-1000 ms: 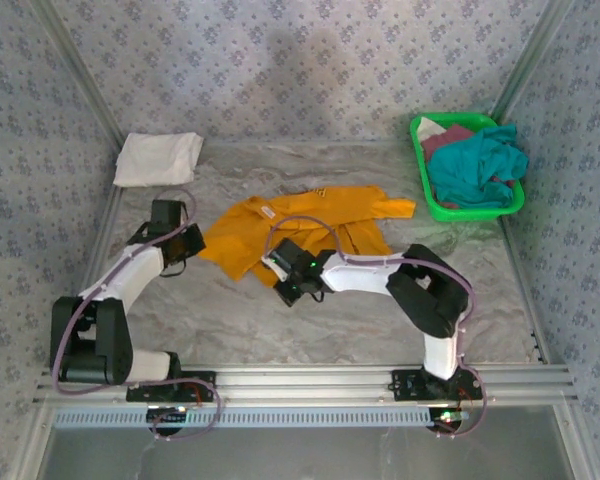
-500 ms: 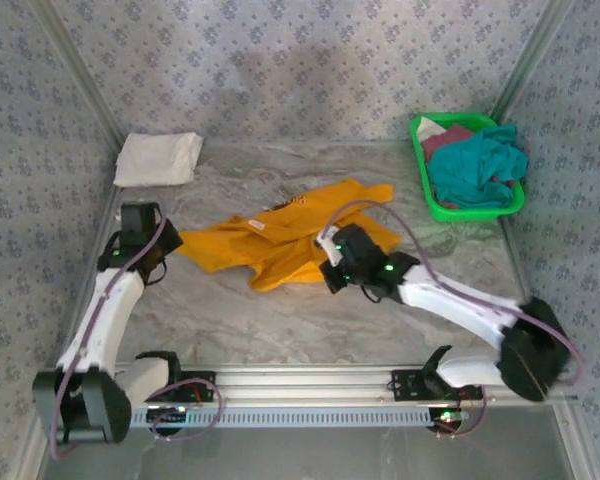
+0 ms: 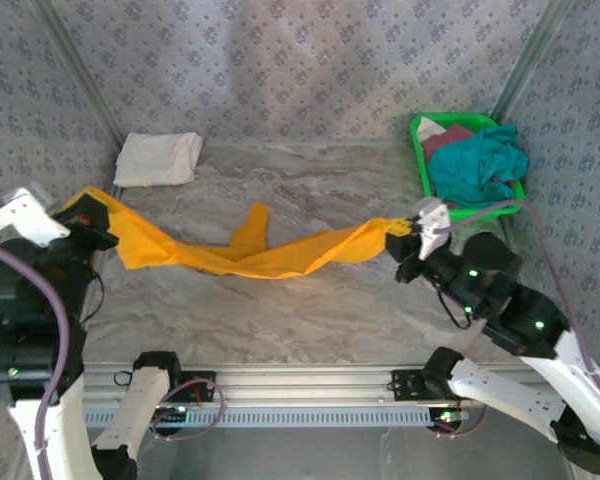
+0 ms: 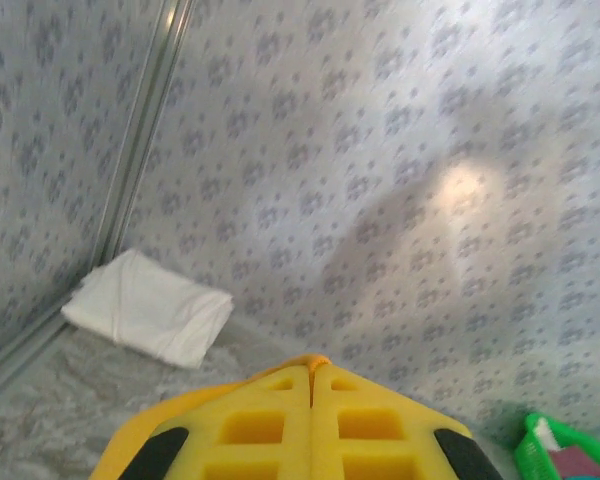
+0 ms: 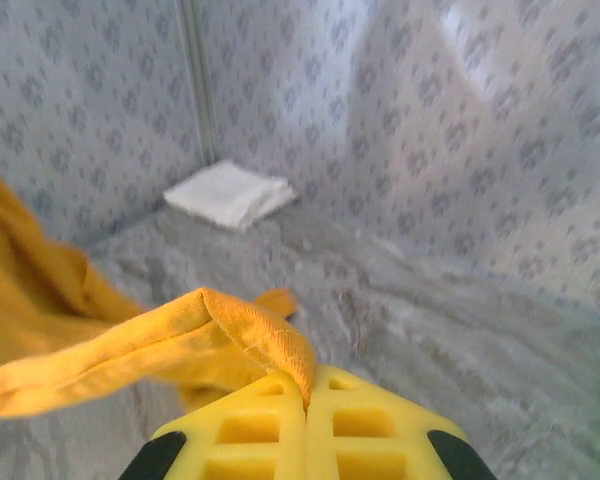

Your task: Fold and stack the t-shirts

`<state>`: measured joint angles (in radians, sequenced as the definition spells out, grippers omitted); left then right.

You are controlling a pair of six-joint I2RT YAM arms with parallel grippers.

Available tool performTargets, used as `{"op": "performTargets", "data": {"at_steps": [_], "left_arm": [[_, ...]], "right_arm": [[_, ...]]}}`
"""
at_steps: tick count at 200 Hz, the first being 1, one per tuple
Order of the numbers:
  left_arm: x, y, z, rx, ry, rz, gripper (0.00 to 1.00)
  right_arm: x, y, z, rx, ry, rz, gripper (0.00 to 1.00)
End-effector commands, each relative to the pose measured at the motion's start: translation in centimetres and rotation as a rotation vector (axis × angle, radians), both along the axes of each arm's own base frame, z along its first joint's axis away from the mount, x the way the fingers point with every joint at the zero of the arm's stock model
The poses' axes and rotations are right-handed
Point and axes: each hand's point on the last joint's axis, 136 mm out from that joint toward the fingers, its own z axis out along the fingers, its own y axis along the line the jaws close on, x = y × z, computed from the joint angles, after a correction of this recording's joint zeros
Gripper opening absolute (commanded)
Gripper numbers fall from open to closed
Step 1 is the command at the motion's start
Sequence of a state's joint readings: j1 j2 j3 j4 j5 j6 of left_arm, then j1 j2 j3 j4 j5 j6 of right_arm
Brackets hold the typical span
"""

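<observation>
Two pincers, one shirt: my left gripper (image 3: 88, 212) is clamped on one end of the mustard tee (image 3: 265, 258) and my right gripper (image 3: 405, 235) is pinched tight on the other. The cloth sags between them in a long twisted band, its middle seemingly resting on the table (image 3: 310, 320). From my right wrist, I see the hem caught between closed pads (image 5: 250, 430). I judge this the spreading step; no fold made here yet. A white tee (image 3: 158, 158) lies folded in the far left corner. The teal tee (image 3: 475, 165) and maroon tee (image 3: 446, 138) wait in the green basket (image 3: 472, 212). Next move: let it go from up high, both grippers opening together.
</observation>
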<state>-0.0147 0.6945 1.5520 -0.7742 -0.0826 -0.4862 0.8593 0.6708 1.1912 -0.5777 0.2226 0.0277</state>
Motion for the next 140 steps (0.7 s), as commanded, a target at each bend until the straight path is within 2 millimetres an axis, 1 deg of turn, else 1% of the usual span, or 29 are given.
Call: {"op": "performTargets", "data": {"at_steps": [1,9,19,27,35,39,42,47,58,62,63,71,82,90,99,102,111,127,129,135,140], "left_arm": [[-2.2,-0.5,3.1,0.023,-0.04,-0.028,0.0],[-3.0,-0.6,4.3,0.019,-0.071,-0.036,0.0],[-3.9,-0.3,5.5,0.02,-0.098,-0.02,0.0],[-4.3,0.0,6.3,0.027,-0.107,-0.002,0.0],[-4.4,0.2,7.0,0.036,-0.106,0.011,0.0],[-3.9,0.2,7.0,0.041,-0.091,0.014,0.0],[-4.0,0.2,7.7,0.045,-0.1,0.012,0.0],[-3.6,0.2,8.0,0.053,-0.094,0.009,0.0],[-1.6,-0.1,8.6,0.075,-0.067,-0.004,0.0],[-0.8,-0.1,8.7,0.079,-0.057,-0.002,0.0],[-0.7,0.0,8.8,0.08,-0.054,0.0,0.0],[1.2,0.1,8.8,0.087,-0.028,0.007,0.0],[4.4,0.2,8.7,0.096,0.008,0.012,0.0],[6.9,0.0,8.5,0.103,0.027,0.003,0.0],[9.9,-0.2,8.0,0.102,0.047,-0.011,0.0],[11.1,-0.3,7.7,0.103,0.057,-0.014,0.0],[14.3,-0.6,6.9,0.105,0.084,-0.032,0.0],[20.5,-1.6,4.9,0.131,0.145,-0.072,0.0],[21.5,-1.7,4.4,0.135,0.16,-0.076,0.0],[23.8,-2.1,3.5,0.149,0.182,-0.086,0.0],[26.2,-2.5,2.2,0.16,0.212,-0.098,0.0]], "right_arm": [[-0.9,-2.8,4.0,0.015,-0.093,-0.066,0.0],[-1.1,-3.0,5.1,0.031,-0.117,-0.065,0.0],[-1.0,-3.3,5.9,0.029,-0.137,-0.083,0.0],[-0.7,-3.6,6.3,0.021,-0.146,-0.106,0.0],[-0.5,-3.8,7.0,0.014,-0.159,-0.127,0.0],[-0.3,-3.9,7.4,0.01,-0.165,-0.139,0.0],[-0.1,-3.9,7.7,0.007,-0.168,-0.148,0.0],[0.2,-4.1,8.1,0.002,-0.175,-0.169,0.0],[0.7,-4.1,8.9,-0.024,-0.193,-0.193,0.0],[1.2,-4.4,9.0,-0.04,-0.193,-0.23,0.0],[1.4,-4.5,9.3,-0.036,-0.201,-0.242,0.0],[2.5,-5.0,10.1,-0.049,-0.219,-0.315,0.0],[4.4,-5.0,10.4,-0.083,-0.211,-0.381,0.0],[6.0,-4.9,10.3,-0.085,-0.185,-0.401,0.0],[8.7,-4.9,9.5,-0.079,-0.126,-0.426,0.0],[9.5,-5.2,9.3,-0.066,-0.105,-0.436,0.0],[12.8,-6.1,7.9,-0.034,-0.023,-0.463,0.0],[18.9,-7.9,4.5,-0.013,0.084,-0.54,0.0],[19.4,-8.1,4.3,-0.011,0.088,-0.549,0.0],[21.6,-8.5,2.7,-0.015,0.122,-0.568,0.0],[23.4,-8.9,1.5,-0.008,0.148,-0.583,0.0]]}}
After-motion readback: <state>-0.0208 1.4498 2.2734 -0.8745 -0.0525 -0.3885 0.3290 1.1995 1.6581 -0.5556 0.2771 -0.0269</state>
